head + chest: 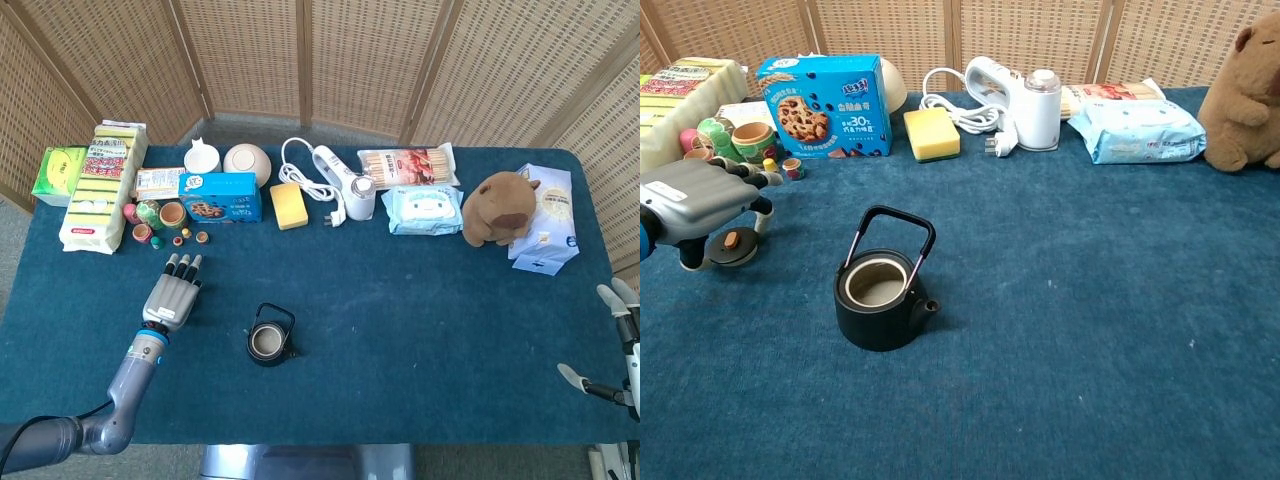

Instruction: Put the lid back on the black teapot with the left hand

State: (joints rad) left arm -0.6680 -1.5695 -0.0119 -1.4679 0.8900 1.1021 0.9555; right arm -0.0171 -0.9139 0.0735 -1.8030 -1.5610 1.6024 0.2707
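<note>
The black teapot (269,342) (878,304) stands uncovered in the middle of the blue table, its handle raised. Its small dark lid (731,248), with a brown knob, lies flat on the cloth to the teapot's left. My left hand (172,298) (692,196) arches palm down over the lid, thumb by its left edge and fingers (761,207) curving down on its right; no firm hold shows. The head view hides the lid under the hand. My right hand (612,340) sits at the table's right edge, fingers spread, holding nothing.
Along the back stand a blue cookie box (825,104), small nesting dolls and cups (738,142), a yellow sponge (931,133), a white appliance with cord (1029,106), a wipes pack (1140,130) and a brown plush (1248,95). Sponge packs (98,185) lie far left.
</note>
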